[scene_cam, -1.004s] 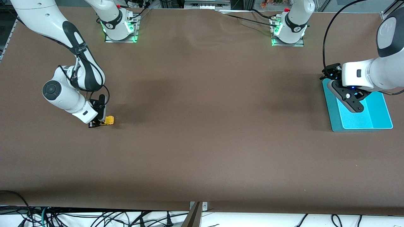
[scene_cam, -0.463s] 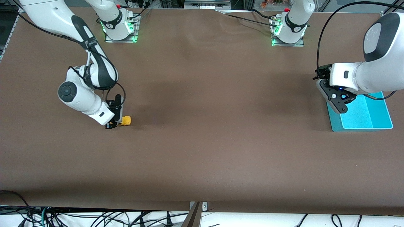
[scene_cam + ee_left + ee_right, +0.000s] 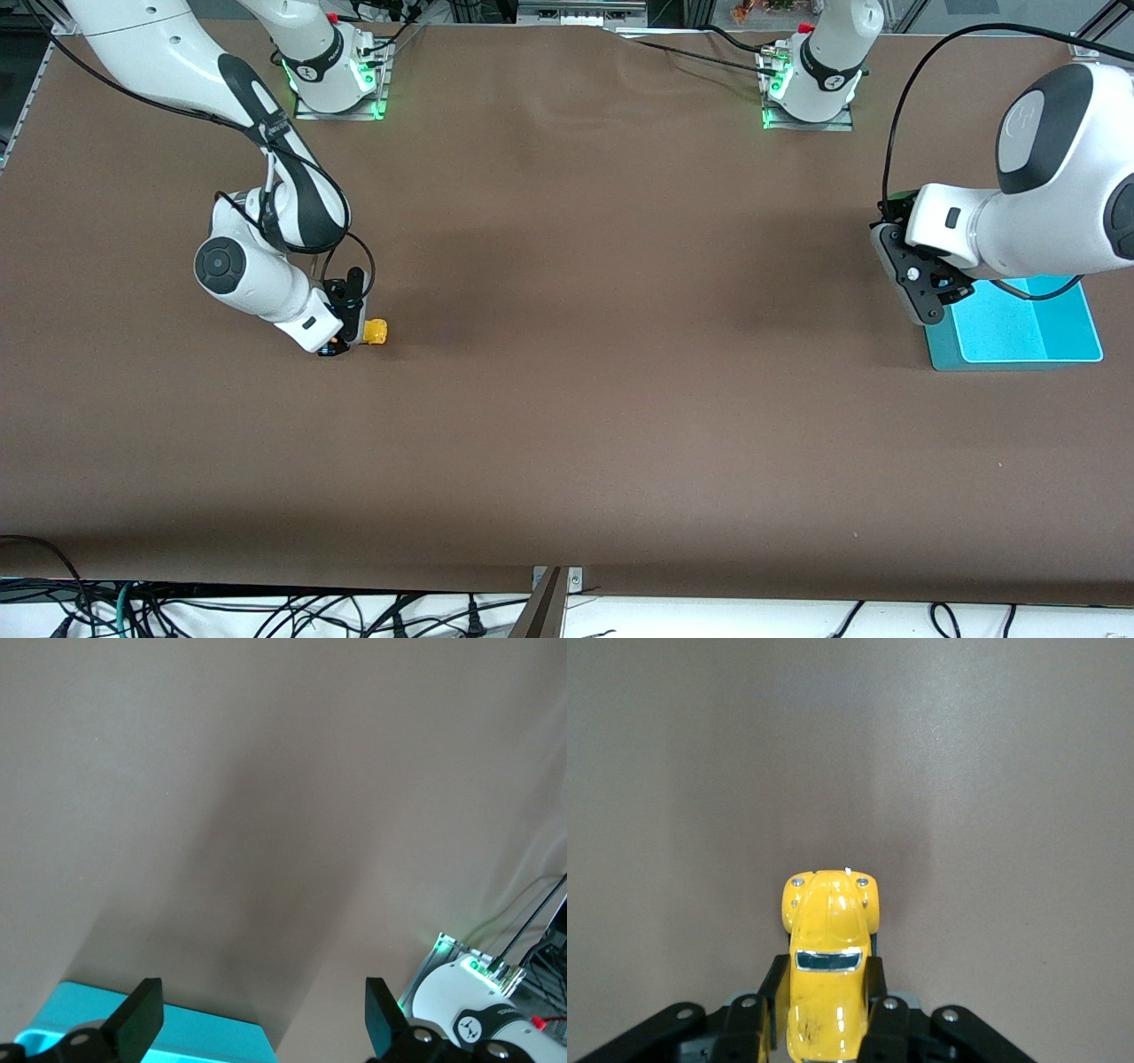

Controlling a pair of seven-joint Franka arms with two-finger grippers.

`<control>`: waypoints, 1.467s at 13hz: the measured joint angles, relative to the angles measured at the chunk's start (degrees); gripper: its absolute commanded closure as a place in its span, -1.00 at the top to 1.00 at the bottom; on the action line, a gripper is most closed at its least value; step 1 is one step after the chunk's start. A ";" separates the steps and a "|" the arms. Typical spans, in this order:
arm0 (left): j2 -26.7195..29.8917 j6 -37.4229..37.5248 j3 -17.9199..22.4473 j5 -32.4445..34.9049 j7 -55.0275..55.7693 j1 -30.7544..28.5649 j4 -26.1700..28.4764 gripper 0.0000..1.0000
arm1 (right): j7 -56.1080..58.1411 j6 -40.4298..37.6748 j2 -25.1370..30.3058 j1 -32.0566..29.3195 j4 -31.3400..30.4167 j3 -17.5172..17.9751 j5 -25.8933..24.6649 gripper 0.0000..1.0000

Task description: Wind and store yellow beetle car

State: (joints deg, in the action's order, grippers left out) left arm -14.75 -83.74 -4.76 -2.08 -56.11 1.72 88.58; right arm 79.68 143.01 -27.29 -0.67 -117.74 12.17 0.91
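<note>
Front view, left of the frame: my right claw (image 3: 347, 341) is clenched on the yellow beetle car (image 3: 376, 332), low over bare brown surface (image 3: 585, 399). At the right edge, my left claw (image 3: 921, 297) hangs released over the turquoise bin (image 3: 1019, 341) rim.

Both arms: glossy white shells, black joint bands, black cables looped along forearms. Bases glow green. Black two-finger grippers, silver screws.

You will find no text, label, brand or number that can be read in these views. The small marks on the arms stay illegible
</note>
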 measured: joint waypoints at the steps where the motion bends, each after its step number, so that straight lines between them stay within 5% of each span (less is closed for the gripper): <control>1: -0.31 -0.57 0.04 0.00 -1.34 -0.02 0.02 1.00 | 0.34 1.03 0.25 0.00 -0.72 0.03 0.00 -1.00; 9: 0.15 -4.82 0.22 0.00 -6.50 -0.59 2.69 1.00 | 13.43 2.96 1.76 -4.23 -3.38 -1.53 0.04 -1.00; 17: 0.34 -7.80 0.22 0.00 -11.14 -0.63 5.12 1.00 | 21.85 4.58 1.65 -14.95 -3.24 -4.27 0.09 -1.00; 19: 1.27 -10.00 0.21 0.00 -12.02 -0.63 7.47 1.00 | 21.88 4.63 1.64 -14.99 -3.22 -4.48 0.10 -0.76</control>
State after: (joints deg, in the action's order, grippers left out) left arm -13.47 -93.74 -4.54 -2.08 -68.13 1.09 96.05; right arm 101.56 147.64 -25.65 -15.67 -120.96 7.69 1.01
